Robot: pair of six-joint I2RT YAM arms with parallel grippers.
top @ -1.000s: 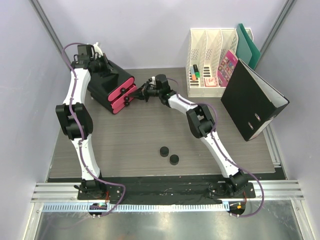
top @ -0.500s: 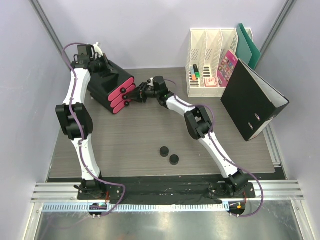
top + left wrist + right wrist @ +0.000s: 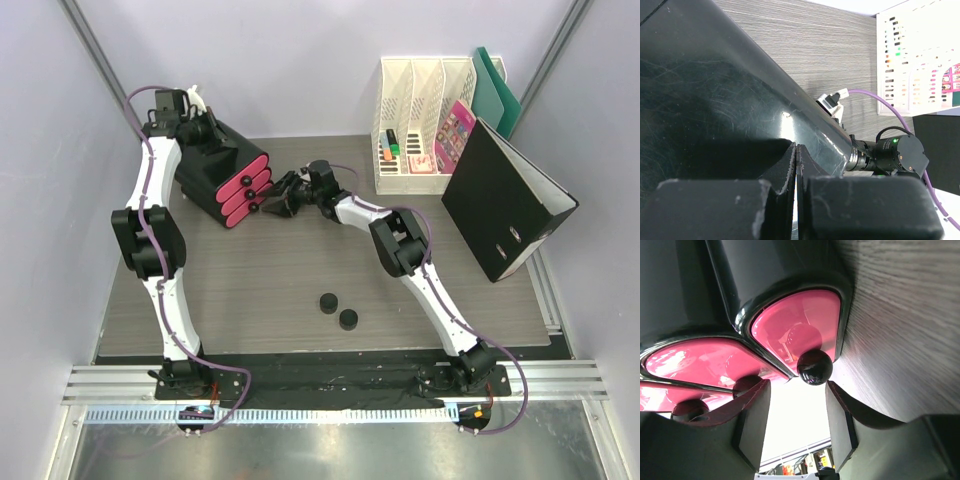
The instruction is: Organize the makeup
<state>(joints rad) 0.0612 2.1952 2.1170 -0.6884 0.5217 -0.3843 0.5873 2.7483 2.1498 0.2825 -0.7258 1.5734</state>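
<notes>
here right gripper (image 3: 795, 392) gapes facing a drawer knob (image 3: 814, 366), left gripper (image 3: 796, 156) pressed together

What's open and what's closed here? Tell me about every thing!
Left gripper: shut, against the black box.
Right gripper: open, at a drawer knob.
Pink drawers: all pushed in.
Black compacts: both closed, lying flat.
Black binder: closed, leaning.

Your left arm (image 3: 150, 215) stands tall and reaches to the far left. The left tool (image 3: 796, 150) has both fingers pressed flat together. Your right arm (image 3: 425, 275) stretches forward, then bends leftward with its wrist low. The right tool (image 3: 797, 400) points left, its fingers spread apart.
</notes>
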